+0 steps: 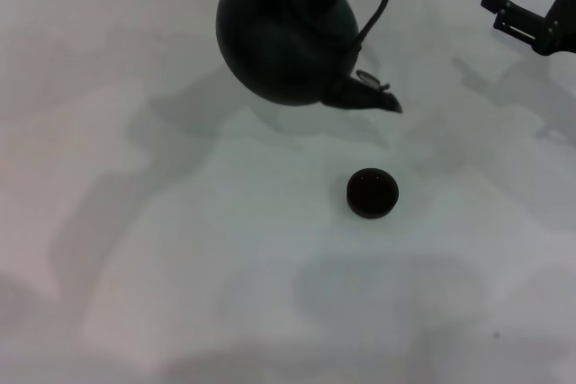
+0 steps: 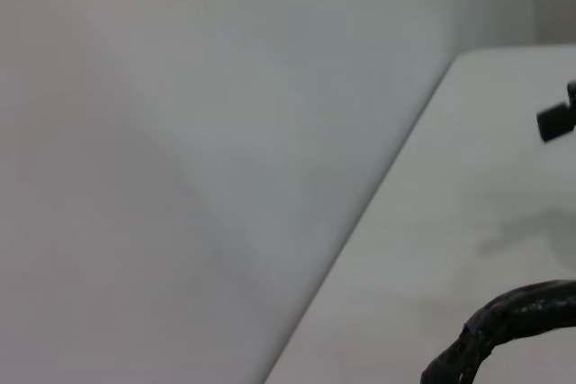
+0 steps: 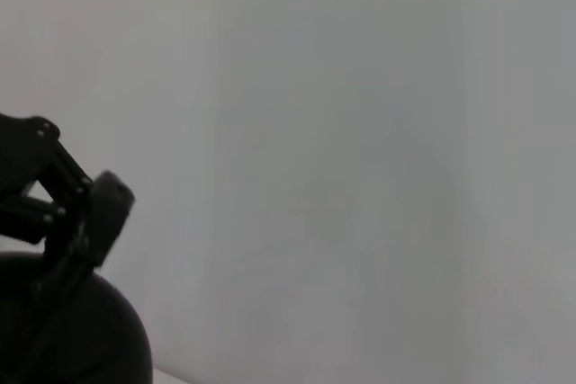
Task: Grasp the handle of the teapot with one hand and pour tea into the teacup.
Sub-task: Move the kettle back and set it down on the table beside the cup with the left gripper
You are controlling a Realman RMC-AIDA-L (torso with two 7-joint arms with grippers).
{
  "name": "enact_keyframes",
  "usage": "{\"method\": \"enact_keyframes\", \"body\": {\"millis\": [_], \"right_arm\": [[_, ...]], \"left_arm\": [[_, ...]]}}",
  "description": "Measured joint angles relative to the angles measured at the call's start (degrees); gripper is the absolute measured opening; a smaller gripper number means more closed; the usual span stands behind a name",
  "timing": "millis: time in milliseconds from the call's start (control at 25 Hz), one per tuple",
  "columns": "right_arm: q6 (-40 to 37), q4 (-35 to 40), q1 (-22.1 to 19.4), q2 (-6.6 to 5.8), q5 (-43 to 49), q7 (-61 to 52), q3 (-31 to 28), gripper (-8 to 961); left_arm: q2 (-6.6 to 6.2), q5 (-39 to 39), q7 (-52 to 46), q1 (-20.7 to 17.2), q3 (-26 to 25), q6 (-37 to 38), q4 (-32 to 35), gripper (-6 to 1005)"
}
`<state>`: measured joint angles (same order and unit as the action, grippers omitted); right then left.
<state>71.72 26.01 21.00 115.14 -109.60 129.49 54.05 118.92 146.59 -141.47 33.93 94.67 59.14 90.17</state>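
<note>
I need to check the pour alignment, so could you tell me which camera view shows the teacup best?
The head view: the teacup sits whole on the white table, in front of the tilted teapot and its spout. The left wrist view shows only table, wall, a piece of the handle and a tip of the right gripper; the right wrist view shows no teacup either.

A bare test bench or lab setting: a plain white table (image 1: pixel 180 267) against a blank pale wall (image 2: pixel 180 132), with no household furnishings visible.
</note>
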Motion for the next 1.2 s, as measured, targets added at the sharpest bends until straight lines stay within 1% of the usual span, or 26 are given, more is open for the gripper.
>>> {"method": "enact_keyframes", "body": {"millis": [240, 560, 1200], "right_arm": [[0.0, 0.0, 0.0, -0.06, 0.0, 0.0, 0.0, 860], [0.0, 0.0, 0.3, -0.09, 0.0, 0.0, 0.0, 860], [-0.5, 0.0, 0.1, -0.10, 0.0, -0.1, 0.0, 860]], "left_arm": [[-0.01, -5.6, 4.4, -2.6, -3.5, 0.1, 0.8, 100], [-0.03, -11.0, 8.8, -6.0, -6.7, 0.0, 1.8, 100], [-0.08, -22.1, 19.0, -12.8, -11.8, -0.1, 2.3, 101]]}}
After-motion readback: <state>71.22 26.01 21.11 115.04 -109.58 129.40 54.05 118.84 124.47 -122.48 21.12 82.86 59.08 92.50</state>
